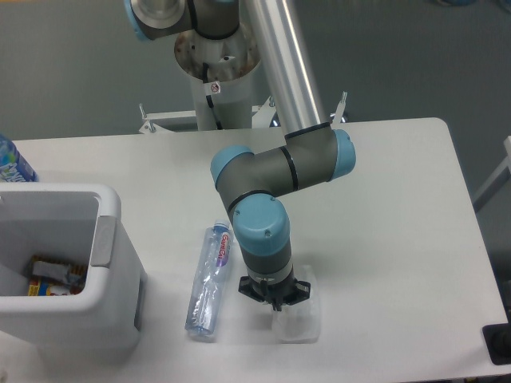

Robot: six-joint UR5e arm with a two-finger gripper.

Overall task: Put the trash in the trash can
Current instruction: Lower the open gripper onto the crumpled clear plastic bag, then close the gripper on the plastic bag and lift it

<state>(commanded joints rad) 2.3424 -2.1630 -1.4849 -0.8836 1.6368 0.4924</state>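
The gripper [276, 306] sat right over the flimsy, slippery-looking wrapper [298, 323], though I couldn't tell the state of its jaws; the wrapper's edge was the place for a pinch.

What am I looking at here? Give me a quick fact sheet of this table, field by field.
arm: bent down over the table's back edge
hand: directly above the wrapper; fingers visible, open or shut unclear
wrapper: crumpled translucent plastic right under the gripper
crushed bottle: lying flat, left of the wrapper, between it and the bin
trash can: white bin at left, colourful items already inside
other bottle: far left edge, behind the bin
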